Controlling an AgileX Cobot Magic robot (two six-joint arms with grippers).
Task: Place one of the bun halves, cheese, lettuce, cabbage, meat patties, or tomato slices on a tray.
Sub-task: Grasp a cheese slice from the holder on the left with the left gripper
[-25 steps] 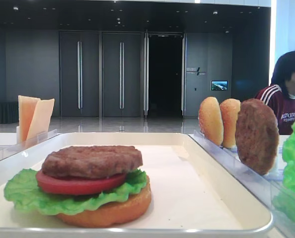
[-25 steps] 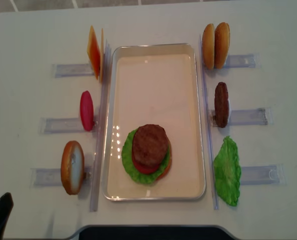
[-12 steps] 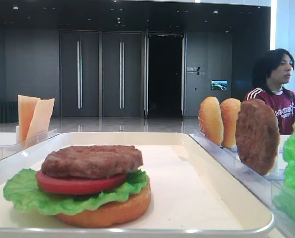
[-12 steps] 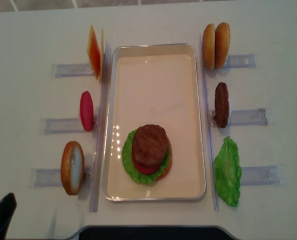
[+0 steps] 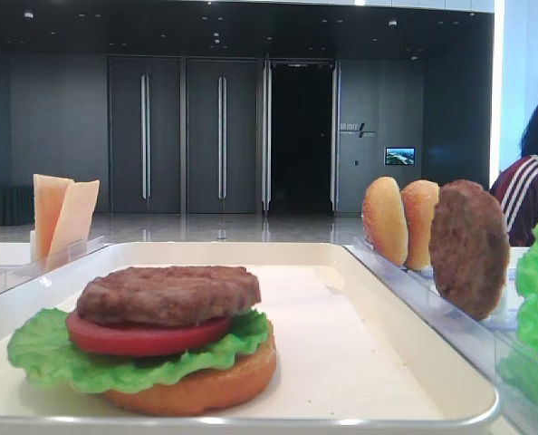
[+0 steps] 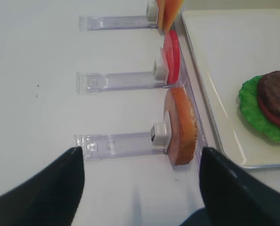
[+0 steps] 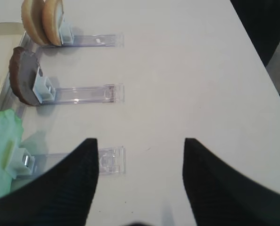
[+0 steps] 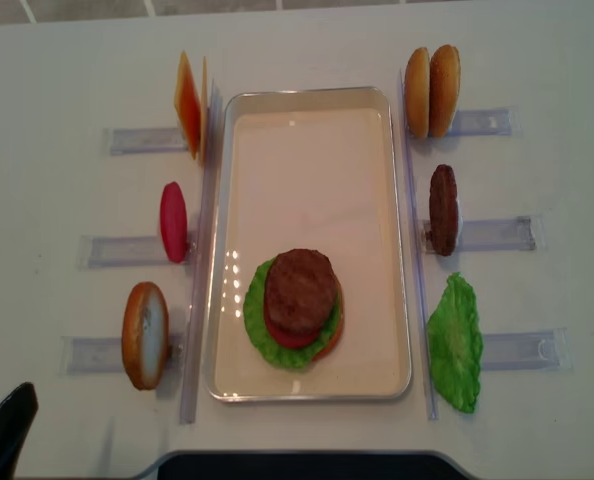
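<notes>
The white tray (image 8: 312, 97) holds a stack of bun, lettuce, tomato and a meat patty (image 8: 300, 290) near its front. Left of the tray, on edge in racks, stand the cheese (image 8: 189, 104), a tomato slice (image 8: 173, 221) and a bun half (image 8: 144, 334). On the right are two bun halves (image 8: 432, 91), a meat patty (image 8: 442, 208) and lettuce (image 8: 454, 343). My left gripper (image 6: 141, 150) is open and empty, over bare table in front of the left bun half (image 6: 181, 125). My right gripper (image 7: 140, 141) is open and empty, right of the lettuce's rack (image 7: 109, 160).
Clear plastic racks (image 8: 497, 234) stick out to both sides of the tray. One black finger of the left gripper (image 8: 5, 440) shows at the table's front left corner. A person in a maroon top (image 5: 532, 190) sits beyond the table at the right.
In the overhead view the left gripper's finger has crept slightly to the right. The food has not moved. The person in the background has shifted to the right.
</notes>
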